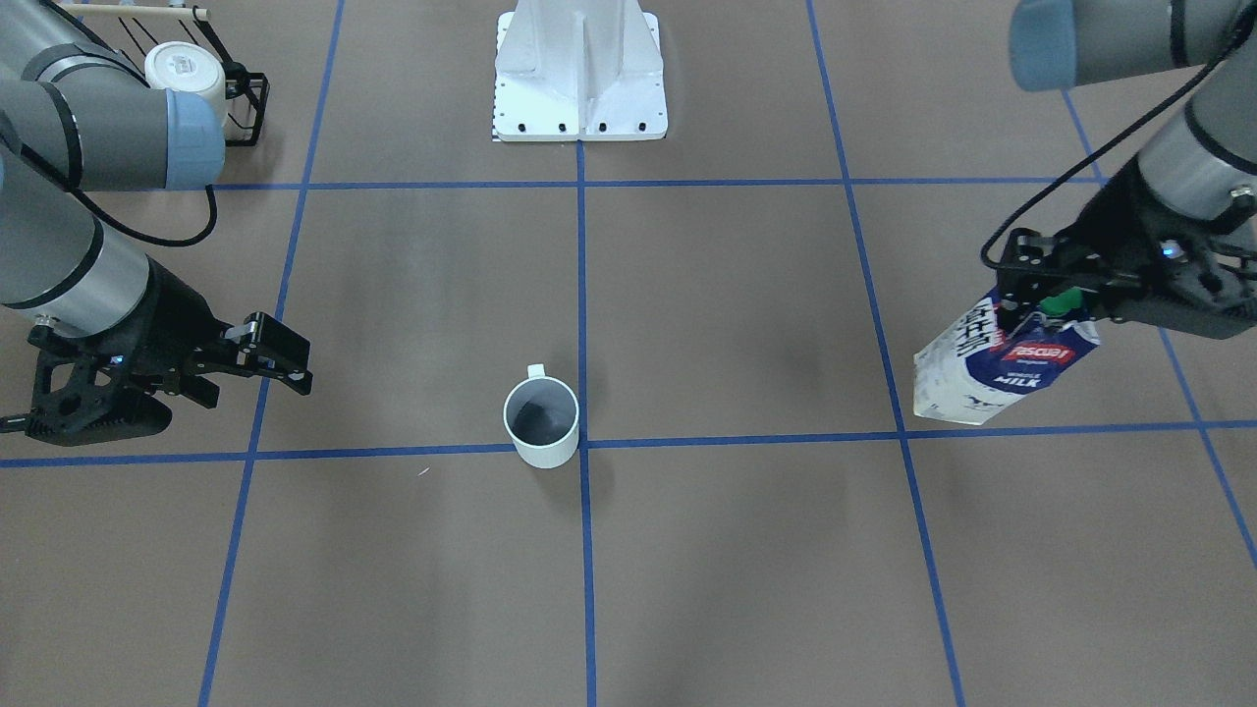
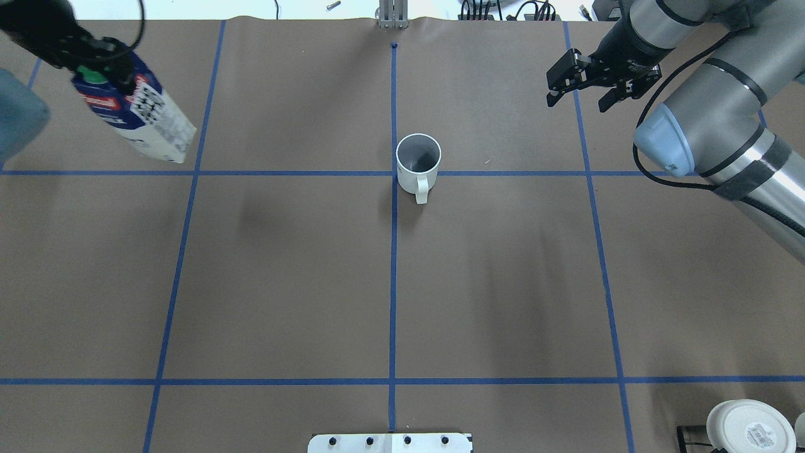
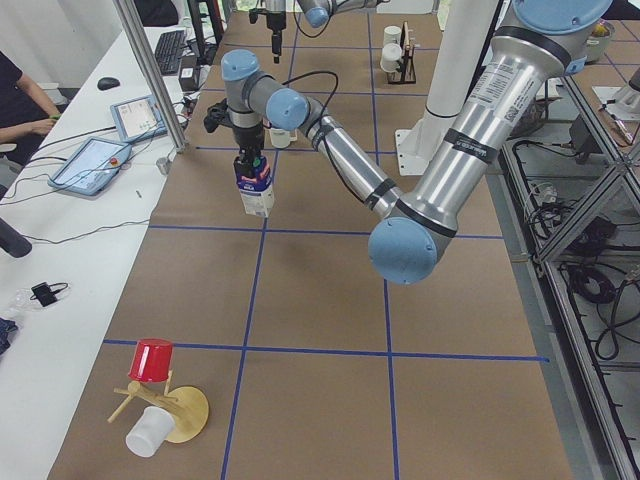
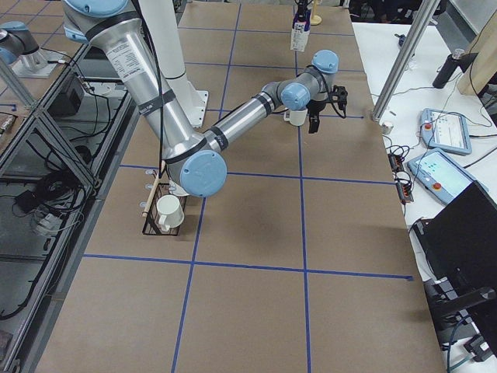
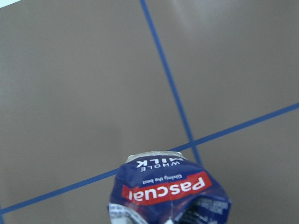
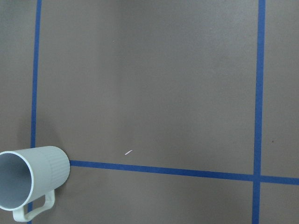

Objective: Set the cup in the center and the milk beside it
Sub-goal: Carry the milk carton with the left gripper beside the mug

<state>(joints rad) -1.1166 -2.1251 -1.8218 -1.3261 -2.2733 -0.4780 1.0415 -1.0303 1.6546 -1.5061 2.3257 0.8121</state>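
Cup [image 1: 541, 422] upright at center crossing [image 1: 583, 444], likely placed. Milk [image 1: 1002, 368] hangs tilted since left gripper [image 1: 1053, 306] pinches only top; well apart from cup. Right gripper [image 2: 580, 94] spread, empty.

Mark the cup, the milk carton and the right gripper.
cup [image 2: 418, 157]: overhead view, on its dark inside.
milk carton [image 1: 1007, 365]: front-facing view, on its blue front face.
right gripper [image 2: 577, 102]: overhead view, midway between its open fingertips.
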